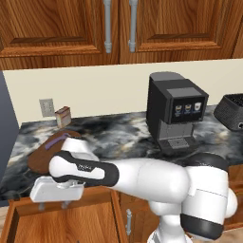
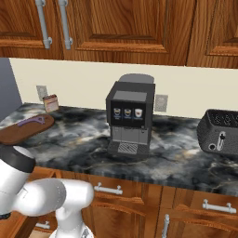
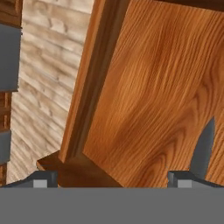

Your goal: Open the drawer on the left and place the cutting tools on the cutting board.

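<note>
So the drawer (image 1: 61, 220) on the left was already pulled out, its wooden walls and floor open to view under the near edge of the marble counter (image 1: 123, 135). The arm reached across to the left and hung its white hand right above the drawer, and the gripper (image 3: 113, 179) was pointing down into it with its fingers spread wide apart, nothing between them. From the hand's own camera I could see the bare wood floor of the drawer and one side wall, plus a small grey blade (image 3: 203, 148) lying in there close to one of the fingertips (image 3: 179, 178); couldn't tell whether it touched it. The cutting board (image 2: 23, 130) sat on the far left of the counter, a dark brown oblong, and the purple tool (image 2: 31, 122) was already lying on top of it, near its far end. Behind the board, against the wall, there was a little tan box (image 2: 50, 102) just beside a wall outlet (image 2: 42, 92). A black coffee machine (image 2: 130, 118) stood in the middle of the counter, well apart from the board, and a dark toaster (image 2: 219, 131) was off at the right. Wooden wall cabinets (image 2: 116, 28) with silver handles ran along the top.
</note>
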